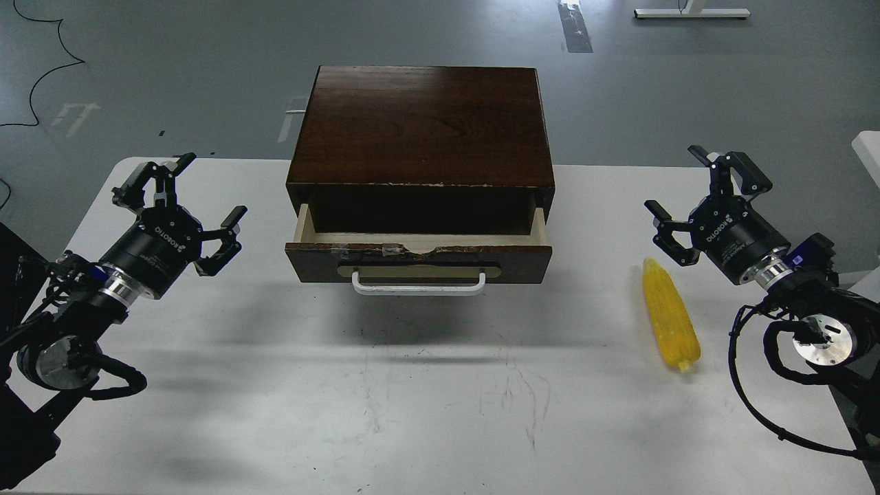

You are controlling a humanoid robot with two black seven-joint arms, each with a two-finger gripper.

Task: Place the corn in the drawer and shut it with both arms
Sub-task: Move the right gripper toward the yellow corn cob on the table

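Observation:
The yellow corn [669, 316] lies on the white table at the right, pointed end away from me. The dark brown cabinet [423, 124] stands at the table's far middle. Its drawer [418, 258] is pulled out a little, showing pale wood inside and a white bar handle [418, 284]. My right gripper [701, 187] hovers open just right of and beyond the corn, holding nothing. My left gripper [203, 194] is open too, at the far left, well clear of the cabinet.
The white table [426, 412] spreads in front of me with scuffed marks in the middle. Beyond its far edge is grey floor with a black cable [41, 75] at the left. Black cables loop beside my right arm [804, 344].

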